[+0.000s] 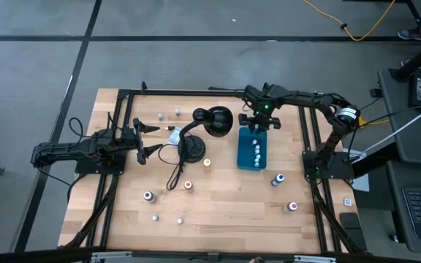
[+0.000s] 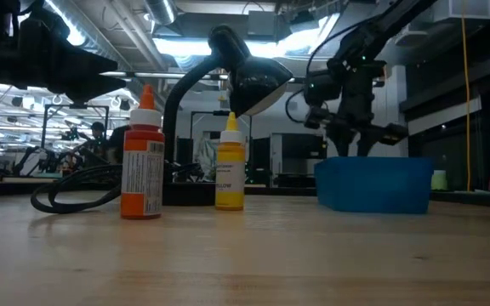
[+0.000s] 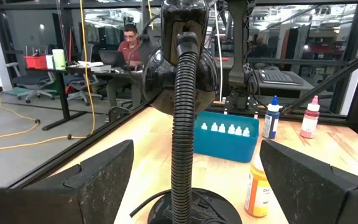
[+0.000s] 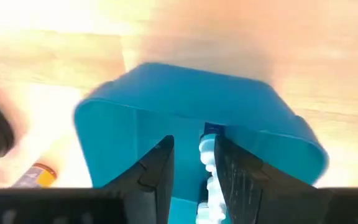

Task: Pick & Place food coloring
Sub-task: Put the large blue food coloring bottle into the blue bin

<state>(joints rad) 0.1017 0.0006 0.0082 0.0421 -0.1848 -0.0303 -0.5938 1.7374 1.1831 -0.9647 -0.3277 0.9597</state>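
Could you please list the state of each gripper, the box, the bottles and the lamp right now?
Left gripper: open, empty, beside the lamp base.
Right gripper: above the box, narrowly open, empty.
Teal box: upright, holding a row of bottles.
Orange bottle: upright, capped, on the table.
Yellow bottle: upright, capped.
Desk lamp: standing, unlit.

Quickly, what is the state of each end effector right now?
Left end effector: open, holding nothing.
Right end effector: partly open, holding nothing, above the teal box.
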